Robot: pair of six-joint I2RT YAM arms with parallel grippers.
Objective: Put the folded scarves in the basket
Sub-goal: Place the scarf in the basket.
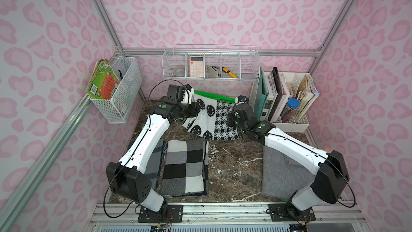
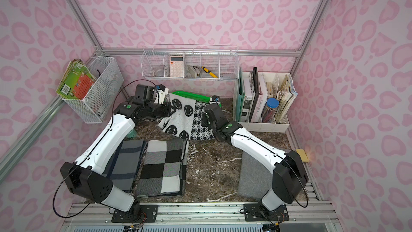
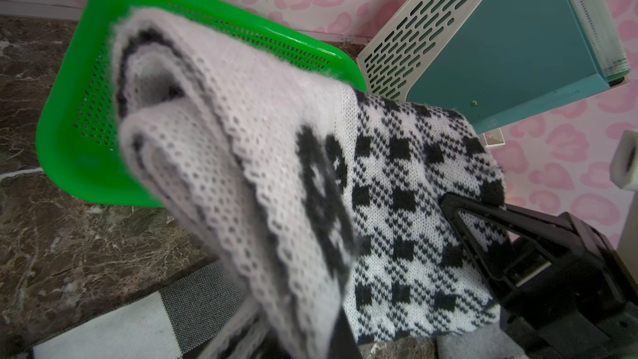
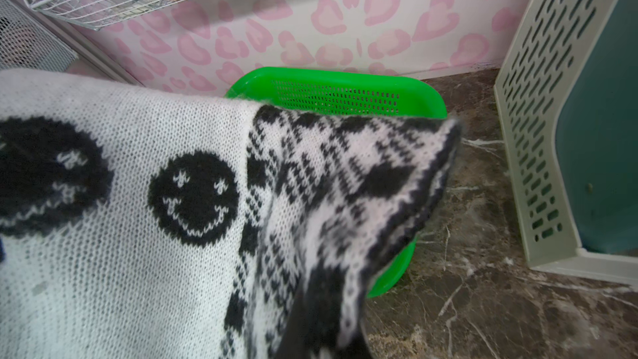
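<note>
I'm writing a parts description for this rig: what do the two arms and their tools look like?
Both the left arm and right arm have white moulded link shells between black joint housings, a thin black cable looping outside each, and a green round mark near the wrist. The right tool has black fingers shaped as open triangular frames.

The basket point(image 1: 214, 96) is being blanketed across its near side by the scarf point(image 1: 207, 117); right of it, passage is being narrowed by the file rack point(image 1: 253, 95); in front, bare tabletop point(image 1: 234, 164) is being left open.
</note>
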